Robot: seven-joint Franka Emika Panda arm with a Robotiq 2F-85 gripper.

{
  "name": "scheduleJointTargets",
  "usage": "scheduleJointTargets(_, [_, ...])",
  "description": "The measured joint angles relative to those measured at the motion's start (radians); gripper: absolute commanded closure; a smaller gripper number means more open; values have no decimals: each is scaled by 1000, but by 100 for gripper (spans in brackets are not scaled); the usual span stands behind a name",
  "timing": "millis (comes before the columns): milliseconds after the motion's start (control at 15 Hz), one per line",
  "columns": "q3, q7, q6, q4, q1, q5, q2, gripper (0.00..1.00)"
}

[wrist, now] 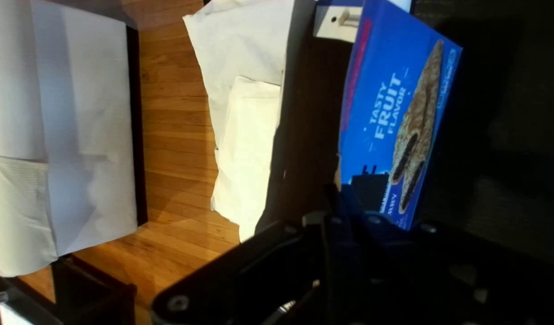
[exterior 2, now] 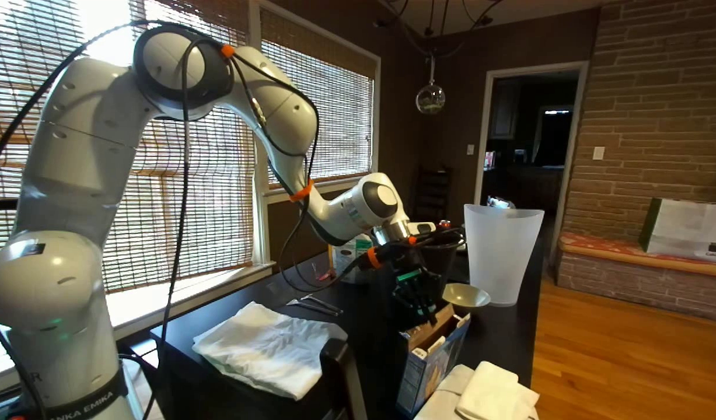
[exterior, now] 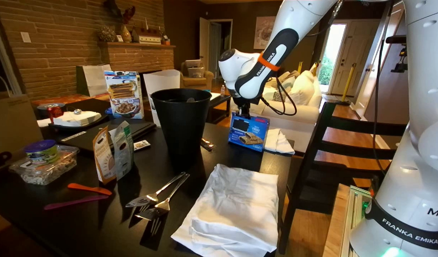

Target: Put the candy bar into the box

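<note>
The box is a bright-blue carton (exterior: 257,129) with white print and pictures of fruit bars. It stands upright and open-topped at the table edge, and also shows in an exterior view (exterior 2: 415,376) and the wrist view (wrist: 371,135). My gripper (exterior: 244,113) points down at its rim; it also shows at the rim in an exterior view (exterior 2: 429,318). In the wrist view, the fingertips (wrist: 341,192) are close together on either side of the upper edge of the printed wall. A small shiny wrapper (exterior: 207,144), possibly the candy bar, lies beside the black bin.
A tall black bin (exterior: 181,121) stands near the box. White folded cloths (exterior 2: 492,394) lie against the box's back. A large white cloth (exterior: 236,203), metal servers (exterior: 161,200) and a chair (exterior: 311,150) are nearby. A bowl (exterior 2: 466,295) and translucent bin (exterior 2: 500,262) stand beyond.
</note>
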Motion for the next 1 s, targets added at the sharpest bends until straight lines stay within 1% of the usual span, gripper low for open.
scheduleJointTargets(133, [0,0,0,0,0,0,0,99])
scheduleJointTargets(200, [1,0,0,-1,0,0,-1,94])
scheduleJointTargets(467, [6,-2,0,-5,0,1,-4,86])
scheduleJointTargets(533, [8,-3,0,-10,-1,2,-7,95])
scheduleJointTargets(667, [13,-5,0,-23,-1,3,-13,100])
scheduleJointTargets(733, [15,-5,0,-29,-1,3,-15,100])
scheduleJointTargets(800, [17,-6,0,-34,-1,4,-18,85])
scheduleJointTargets(867, [19,-6,0,-40,-1,4,-21,74])
scheduleJointTargets(933, [20,-6,0,-42,-1,4,-24,70])
scheduleJointTargets(1000, [21,-6,0,-44,-1,4,-25,63])
